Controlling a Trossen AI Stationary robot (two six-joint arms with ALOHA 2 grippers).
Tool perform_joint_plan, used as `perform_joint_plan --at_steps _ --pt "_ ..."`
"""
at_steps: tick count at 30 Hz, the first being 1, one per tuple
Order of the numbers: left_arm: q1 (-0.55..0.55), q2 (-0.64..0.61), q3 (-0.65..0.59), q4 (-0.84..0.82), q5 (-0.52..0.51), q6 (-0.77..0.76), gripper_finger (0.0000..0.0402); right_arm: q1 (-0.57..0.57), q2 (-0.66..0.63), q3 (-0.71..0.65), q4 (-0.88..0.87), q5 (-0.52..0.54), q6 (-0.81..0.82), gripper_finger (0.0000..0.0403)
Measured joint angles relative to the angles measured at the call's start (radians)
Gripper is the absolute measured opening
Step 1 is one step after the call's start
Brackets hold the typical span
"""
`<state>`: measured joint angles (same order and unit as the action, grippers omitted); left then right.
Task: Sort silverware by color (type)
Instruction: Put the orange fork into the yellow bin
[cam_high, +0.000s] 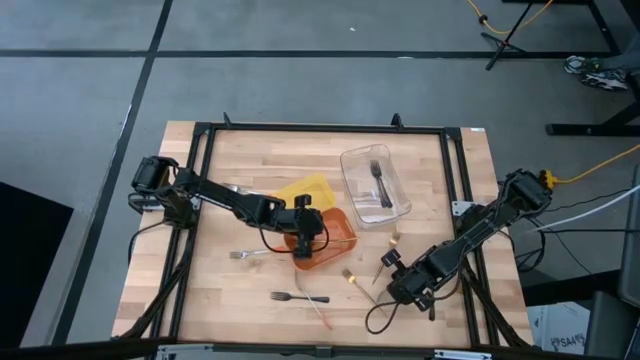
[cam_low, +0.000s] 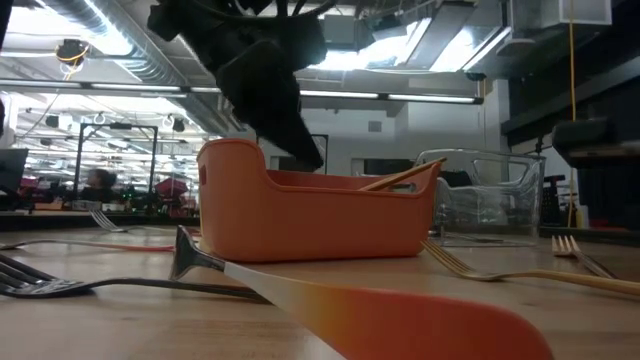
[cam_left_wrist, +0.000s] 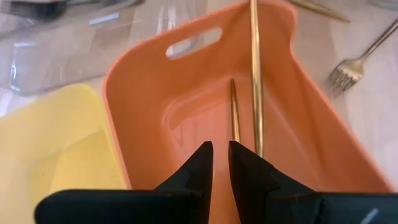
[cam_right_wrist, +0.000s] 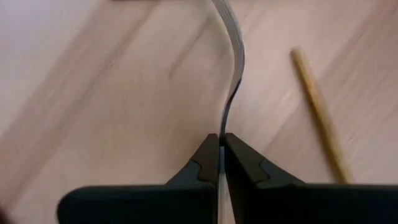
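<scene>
My left gripper (cam_left_wrist: 220, 146) hangs over the orange tray (cam_high: 335, 240), its fingers a narrow gap apart with nothing between them. Two gold utensils (cam_left_wrist: 255, 74) lie in that tray. My right gripper (cam_right_wrist: 221, 138) points steeply down near the table's front right (cam_high: 388, 262), shut on a thin dark-grey utensil (cam_right_wrist: 235, 56). Black forks (cam_high: 378, 180) lie in the clear tray (cam_high: 352, 160). Loose on the wood lie a silver fork (cam_high: 245, 255), a black fork (cam_high: 290, 297), an orange-handled utensil (cam_high: 320, 315) and gold pieces (cam_high: 350, 277). My right gripper pinches the dark-grey utensil partway along (cam_right_wrist: 222, 127) between its two fingers, coming from above at a steep slant. The utensil shows edge-on and runs away from the fingertips in a slight curve. I cannot tell whether it is clear of the table.
A yellow tray (cam_high: 305, 188) lies beside the orange one, toward the far side. A gold utensil (cam_right_wrist: 317, 106) lies on the wood close to my right gripper. In the low view the orange-handled utensil (cam_low: 400, 320) lies in front, with gold forks (cam_low: 520, 272) to the right.
</scene>
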<state>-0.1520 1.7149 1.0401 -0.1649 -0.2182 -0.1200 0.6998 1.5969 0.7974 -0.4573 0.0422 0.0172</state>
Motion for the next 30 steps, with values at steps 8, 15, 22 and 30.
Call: perform_joint_plan --at_steps 8,15,22,30 --pt "-0.001 0.000 0.090 0.000 0.002 0.046 0.0046 0.000 -0.002 0.066 -0.087 0.000 0.002 0.0012" --pt "-0.001 0.000 0.191 -0.020 -0.001 0.142 0.0046 0.000 -0.003 0.109 -0.132 0.001 0.004 0.0012" --pt "-0.001 0.000 0.336 -0.157 -0.001 0.222 0.0046 0.000 -0.004 0.150 -0.153 0.002 0.005 0.0012" --pt "-0.001 0.000 0.494 -0.334 -0.002 0.287 0.0046 0.000 -0.005 0.200 -0.154 0.003 0.039 0.0012"
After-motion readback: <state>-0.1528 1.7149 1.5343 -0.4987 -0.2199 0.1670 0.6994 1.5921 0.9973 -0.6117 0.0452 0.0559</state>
